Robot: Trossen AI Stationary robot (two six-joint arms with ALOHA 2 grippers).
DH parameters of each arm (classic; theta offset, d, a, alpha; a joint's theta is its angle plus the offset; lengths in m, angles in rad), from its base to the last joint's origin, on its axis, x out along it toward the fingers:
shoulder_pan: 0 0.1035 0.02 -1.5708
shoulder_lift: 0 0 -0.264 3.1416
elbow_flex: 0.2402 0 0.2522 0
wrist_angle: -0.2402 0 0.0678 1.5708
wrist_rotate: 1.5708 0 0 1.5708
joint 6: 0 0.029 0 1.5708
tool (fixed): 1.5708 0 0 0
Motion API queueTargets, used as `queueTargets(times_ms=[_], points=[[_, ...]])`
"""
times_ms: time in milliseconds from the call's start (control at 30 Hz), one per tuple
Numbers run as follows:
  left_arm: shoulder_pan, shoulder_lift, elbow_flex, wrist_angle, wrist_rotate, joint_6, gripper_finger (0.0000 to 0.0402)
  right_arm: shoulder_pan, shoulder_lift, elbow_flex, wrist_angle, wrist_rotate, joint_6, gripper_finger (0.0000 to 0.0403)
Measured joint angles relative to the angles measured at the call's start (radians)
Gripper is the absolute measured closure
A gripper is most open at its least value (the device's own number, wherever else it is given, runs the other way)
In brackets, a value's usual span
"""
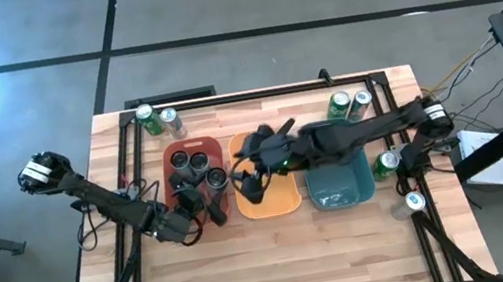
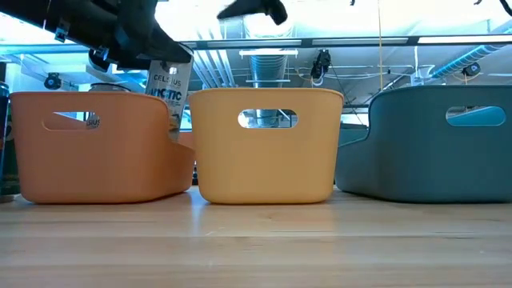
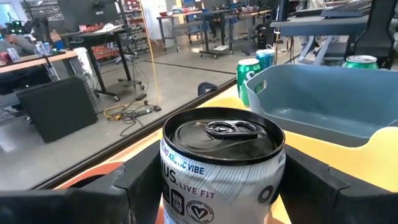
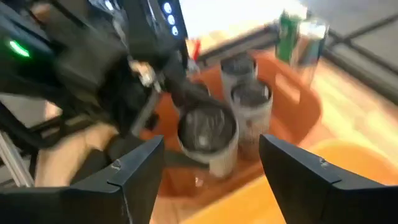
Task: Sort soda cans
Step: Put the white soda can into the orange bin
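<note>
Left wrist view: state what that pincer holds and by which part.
The left pincer grips a silver-blue soda can by its side wall, upright, one finger on each side, top left free.

White-and-silver printed can (image 3: 222, 167) base cut off by frame edge. Right wrist view: red-orange plastic bin (image 4: 292, 99) and its cans blurred (labels unreadable). Low view: orange bin's (image 2: 96, 148) contents hidden behind wall.
</note>
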Motion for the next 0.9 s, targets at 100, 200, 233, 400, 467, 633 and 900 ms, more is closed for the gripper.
queueTargets(times_ms=[100, 200, 233, 400, 467, 633, 900], points=[[0.000, -0.003, 0.000, -0.019, 0.000, -0.001, 0.0158, 0.000, 0.031, -0.025, 0.073, -0.025, 0.019, 0.0166], [0.000, -0.008, -0.001, -0.043, -0.003, -0.007, 0.0158, -0.001, 0.064, -0.024, 0.116, -0.048, 0.023, 0.0190], [0.000, -0.010, -0.001, -0.053, -0.004, -0.008, 0.0158, -0.004, 0.077, -0.020, 0.118, -0.050, 0.023, 0.0199], [0.000, -0.020, -0.002, -0.091, -0.003, -0.044, 0.0158, -0.013, 0.112, -0.015, 0.123, -0.051, 0.000, 0.0251], [0.000, -0.022, -0.002, -0.111, 0.003, -0.055, 0.0158, -0.013, 0.120, -0.014, 0.136, -0.050, -0.018, 0.0272], [0.000, -0.022, -0.002, -0.133, 0.004, -0.061, 0.0158, -0.015, 0.133, -0.015, 0.172, -0.051, -0.045, 0.0328], [0.000, -0.022, -0.003, -0.172, 0.012, -0.091, 0.0158, -0.027, 0.201, -0.011, 0.260, -0.124, -0.081, 0.0390]])
